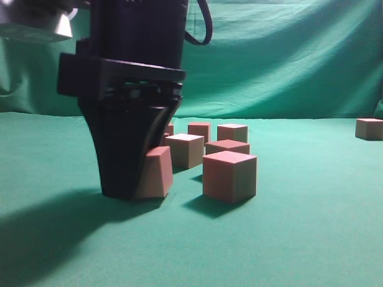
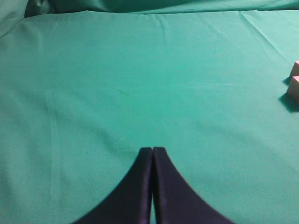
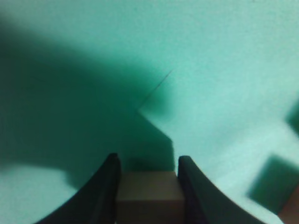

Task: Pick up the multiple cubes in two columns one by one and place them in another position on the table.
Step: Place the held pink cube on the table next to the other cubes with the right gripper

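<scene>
In the exterior view a black gripper stands low on the table, shut on a tilted cube whose lower edge touches the cloth. The right wrist view shows this cube clamped between my right gripper's two fingers. Several more cubes sit just right of it: a near one, one behind, and others further back. My left gripper is shut and empty over bare cloth, with two cubes at the right edge of its view.
A single cube sits apart at the far right near the wrinkled green backdrop. Another cube's corner shows at the bottom right of the right wrist view. Open cloth lies in front of the cluster.
</scene>
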You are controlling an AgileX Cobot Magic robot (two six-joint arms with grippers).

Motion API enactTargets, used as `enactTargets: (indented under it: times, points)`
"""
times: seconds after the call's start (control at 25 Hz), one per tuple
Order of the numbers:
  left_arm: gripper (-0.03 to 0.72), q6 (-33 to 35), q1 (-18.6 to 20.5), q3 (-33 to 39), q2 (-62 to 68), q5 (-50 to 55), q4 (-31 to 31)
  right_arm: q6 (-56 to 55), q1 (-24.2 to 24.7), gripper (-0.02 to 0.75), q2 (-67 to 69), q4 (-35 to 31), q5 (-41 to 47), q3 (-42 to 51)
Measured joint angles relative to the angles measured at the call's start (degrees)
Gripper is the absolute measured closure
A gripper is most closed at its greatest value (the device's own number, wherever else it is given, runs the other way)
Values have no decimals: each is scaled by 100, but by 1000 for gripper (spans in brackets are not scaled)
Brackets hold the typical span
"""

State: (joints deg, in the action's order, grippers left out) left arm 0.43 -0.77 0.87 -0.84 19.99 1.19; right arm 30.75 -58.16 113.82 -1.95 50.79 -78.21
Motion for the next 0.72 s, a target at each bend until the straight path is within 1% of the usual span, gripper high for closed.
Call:
enactTargets:
  times: [0.28, 0.72]
  points:
    - [688, 0, 0, 0, 0, 0, 0, -439, 35, 475, 36, 11, 0, 0]
    - [688, 0, 0, 0, 0, 0, 0, -618, 38, 475, 36, 43, 32, 0]
